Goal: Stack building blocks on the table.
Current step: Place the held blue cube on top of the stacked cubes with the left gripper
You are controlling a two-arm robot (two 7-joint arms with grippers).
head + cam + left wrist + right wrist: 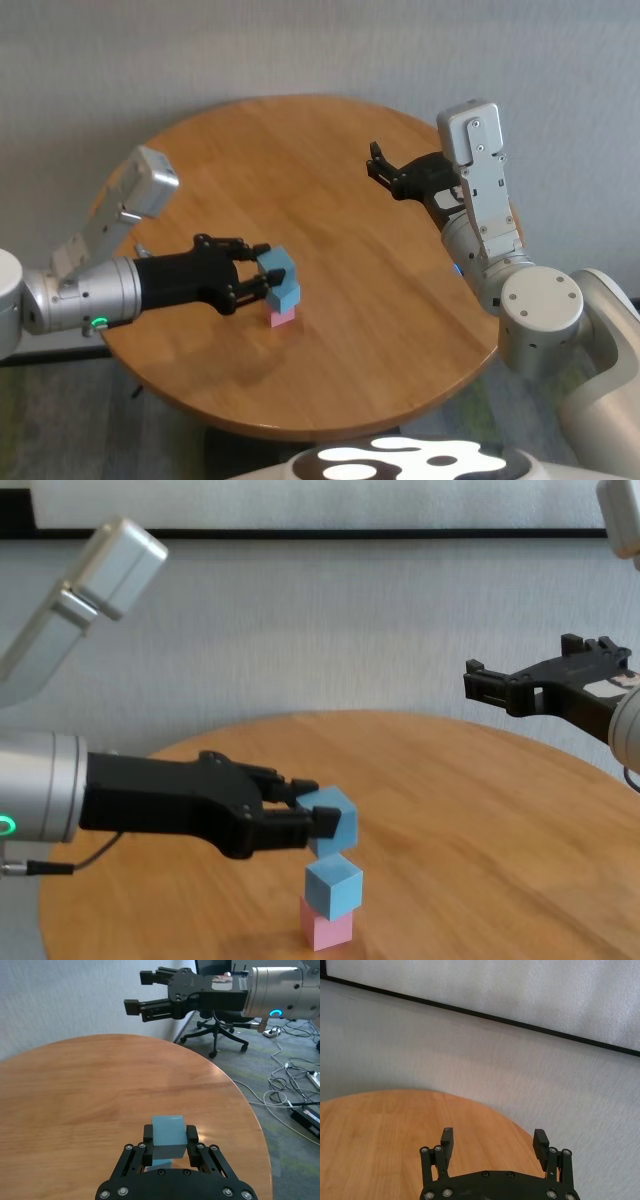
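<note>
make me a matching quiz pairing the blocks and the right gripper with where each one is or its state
Things:
1. pink block
2. lower blue block
3. upper blue block
4. right gripper

Places or states:
A. held in the left gripper, above the stack
B. open and empty, raised over the table
C. bottom of the stack, on the table
D. resting on the pink block, turned slightly

Pairs: 1-C, 2-D, 3-A, 4-B

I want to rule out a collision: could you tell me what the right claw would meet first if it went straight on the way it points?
The right claw, open, points over the table's far edge toward the grey wall; nothing shows between, so probably the wall, though depth is unclear.
</note>
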